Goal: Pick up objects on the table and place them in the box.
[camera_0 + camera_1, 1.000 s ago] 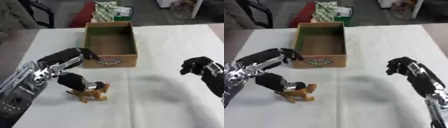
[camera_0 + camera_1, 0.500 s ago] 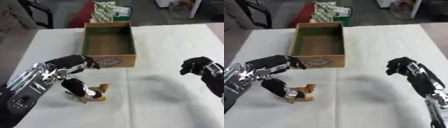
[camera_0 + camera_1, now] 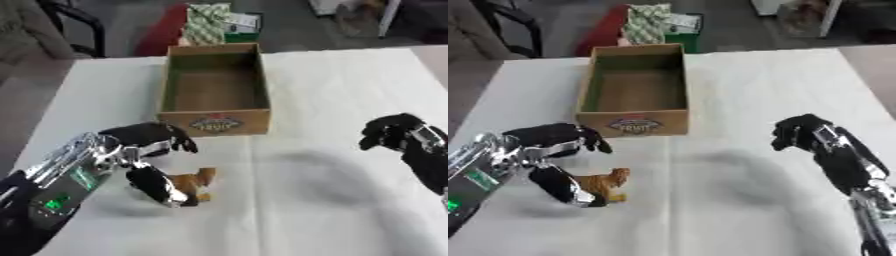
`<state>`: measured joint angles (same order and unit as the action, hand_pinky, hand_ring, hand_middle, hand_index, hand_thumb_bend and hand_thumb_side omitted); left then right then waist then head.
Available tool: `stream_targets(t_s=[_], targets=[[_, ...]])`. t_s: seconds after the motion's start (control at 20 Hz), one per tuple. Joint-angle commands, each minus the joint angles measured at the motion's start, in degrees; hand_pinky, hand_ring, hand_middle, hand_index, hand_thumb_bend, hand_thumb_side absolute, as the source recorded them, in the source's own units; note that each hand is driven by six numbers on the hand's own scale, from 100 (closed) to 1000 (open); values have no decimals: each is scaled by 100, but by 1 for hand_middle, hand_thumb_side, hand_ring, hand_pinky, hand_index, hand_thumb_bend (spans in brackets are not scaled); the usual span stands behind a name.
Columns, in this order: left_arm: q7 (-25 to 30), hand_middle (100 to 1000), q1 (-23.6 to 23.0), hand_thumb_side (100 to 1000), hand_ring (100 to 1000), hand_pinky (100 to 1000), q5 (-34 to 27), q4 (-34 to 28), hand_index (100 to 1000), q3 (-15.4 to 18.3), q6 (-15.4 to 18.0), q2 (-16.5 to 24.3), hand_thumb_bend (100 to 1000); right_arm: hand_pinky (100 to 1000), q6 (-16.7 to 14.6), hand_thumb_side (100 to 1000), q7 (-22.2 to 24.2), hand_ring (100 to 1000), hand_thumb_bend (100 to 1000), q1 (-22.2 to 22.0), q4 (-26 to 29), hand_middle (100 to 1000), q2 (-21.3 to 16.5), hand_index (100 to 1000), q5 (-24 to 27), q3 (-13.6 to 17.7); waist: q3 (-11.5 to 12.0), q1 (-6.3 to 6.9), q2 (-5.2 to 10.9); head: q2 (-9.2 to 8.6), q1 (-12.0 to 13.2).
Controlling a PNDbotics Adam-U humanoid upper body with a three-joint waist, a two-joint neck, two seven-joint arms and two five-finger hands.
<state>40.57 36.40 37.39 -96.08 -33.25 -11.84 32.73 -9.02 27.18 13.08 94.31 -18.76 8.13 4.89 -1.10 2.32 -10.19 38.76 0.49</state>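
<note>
Orange-brown, a small toy animal (image 3: 604,183) lies on the white table (image 3: 332,200), right against the thumb of the left hand (image 3: 144,160), whose fingers arch over it without closing on it yet, set for a pinch, it seems. Beyond those fingers the cardboard box (image 3: 213,90) sits open and empty, ready to receive it. Out to the side, the right hand (image 3: 802,134) hovers curled, grasping nothing.
</note>
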Motion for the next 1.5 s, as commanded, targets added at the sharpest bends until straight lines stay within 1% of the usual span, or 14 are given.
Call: stream_targets(t_s=[0.05, 0.3, 0.35, 0.85, 0.95, 1.1, 1.15, 1.2, 1.25, 1.3, 1.35, 1.4, 1.45, 1.5], targets=[[40, 765, 95, 502, 793, 750, 90, 68, 854, 5, 64, 33, 579, 623, 9, 936, -7, 610, 100, 46, 56, 608, -79, 717, -29, 1, -7, -10, 94, 14, 3], [22, 764, 93, 501, 792, 750, 167, 168, 854, -13, 136, 7, 579, 623, 7, 936, -6, 610, 100, 45, 54, 608, -79, 717, -32, 1, -9, -11, 92, 17, 5], [23, 735, 89, 473, 759, 738, 174, 182, 843, -20, 144, 10, 582, 623, 8, 938, -6, 610, 100, 45, 54, 607, -79, 717, -32, 2, -9, -10, 91, 18, 4], [68, 694, 17, 413, 721, 717, 476, 370, 821, -80, 277, 21, 560, 623, 13, 938, -8, 609, 100, 32, 50, 607, -75, 716, -36, 10, -9, -7, 93, 33, -8], [74, 636, 9, 347, 664, 686, 488, 394, 798, -79, 278, 25, 526, 623, 12, 937, -10, 609, 100, 33, 50, 607, -76, 716, -36, 13, -7, -10, 94, 36, -11], [115, 612, -8, 312, 638, 669, 490, 426, 786, -78, 290, 29, 502, 623, 11, 937, -8, 609, 100, 30, 47, 607, -76, 716, -37, 15, -4, -10, 94, 36, -13], [131, 591, -14, 263, 615, 648, 487, 434, 771, -78, 295, 30, 469, 624, 10, 937, -7, 609, 100, 30, 47, 607, -76, 716, -37, 15, -3, -10, 94, 37, -15], [140, 591, -17, 263, 615, 648, 483, 440, 771, -75, 298, 31, 469, 624, 10, 937, -6, 609, 100, 30, 47, 607, -75, 716, -36, 15, -2, -11, 94, 38, -18], [142, 560, -21, 238, 587, 621, 480, 444, 741, -69, 296, 31, 416, 624, 10, 937, -5, 609, 100, 29, 46, 607, -75, 717, -36, 16, -1, -11, 94, 38, -20], [135, 560, -24, 238, 587, 621, 478, 445, 741, -61, 289, 31, 404, 624, 10, 937, -3, 609, 100, 29, 46, 607, -74, 717, -36, 16, 0, -12, 94, 37, -20], [120, 534, -27, 236, 561, 594, 476, 447, 718, -52, 276, 29, 337, 624, 10, 938, -2, 609, 100, 28, 45, 607, -75, 717, -37, 17, 1, -13, 94, 38, -21], [100, 527, -30, 236, 554, 587, 471, 447, 712, -46, 261, 25, 321, 624, 10, 938, -2, 609, 100, 26, 43, 607, -74, 717, -38, 17, 2, -14, 94, 39, -21], [75, 499, -33, 237, 526, 556, 462, 446, 685, -40, 243, 21, 241, 624, 9, 938, 0, 609, 100, 26, 43, 607, -74, 717, -39, 18, 3, -15, 94, 39, -23], [46, 493, -35, 237, 520, 550, 450, 446, 679, -37, 223, 16, 227, 624, 8, 937, 1, 609, 100, 27, 43, 607, -74, 717, -40, 18, 3, -16, 94, 38, -24]])
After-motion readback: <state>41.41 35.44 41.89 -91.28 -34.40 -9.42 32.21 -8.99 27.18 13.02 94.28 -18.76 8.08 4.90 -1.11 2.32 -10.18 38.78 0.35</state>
